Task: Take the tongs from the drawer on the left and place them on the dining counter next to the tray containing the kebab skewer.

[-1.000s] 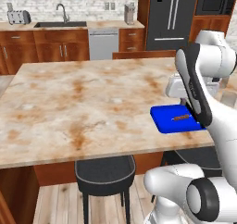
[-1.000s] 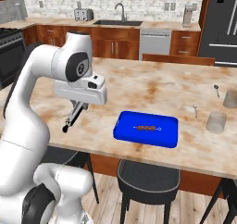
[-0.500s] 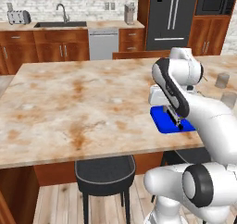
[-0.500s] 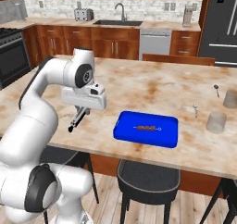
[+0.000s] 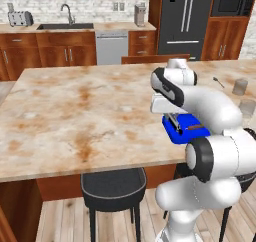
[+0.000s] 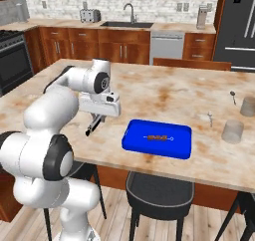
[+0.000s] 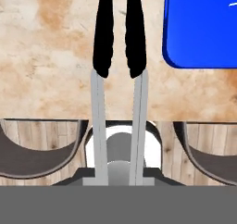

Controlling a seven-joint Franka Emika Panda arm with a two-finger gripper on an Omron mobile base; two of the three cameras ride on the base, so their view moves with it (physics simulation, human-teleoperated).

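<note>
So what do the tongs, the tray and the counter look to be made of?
Tongs: thin flat grey arms, likely brushed metal, with matte black tips, perhaps rubber or plastic. Tray: uniform glossy blue with rounded corners, probably plastic. Counter: beige slab with rust-orange veining, seemingly polished marble or similar stone, over reddish-brown wood cabinets.

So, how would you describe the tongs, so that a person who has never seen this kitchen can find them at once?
Look at the big marble dining counter and find the bright blue tray near its front edge. Just beside the tray, the gripper of the white arm holds the tongs above the counter. They are long and slim, with thin grey metal arms and black ends, unlike the tiny kebab skewer in the tray.
</note>
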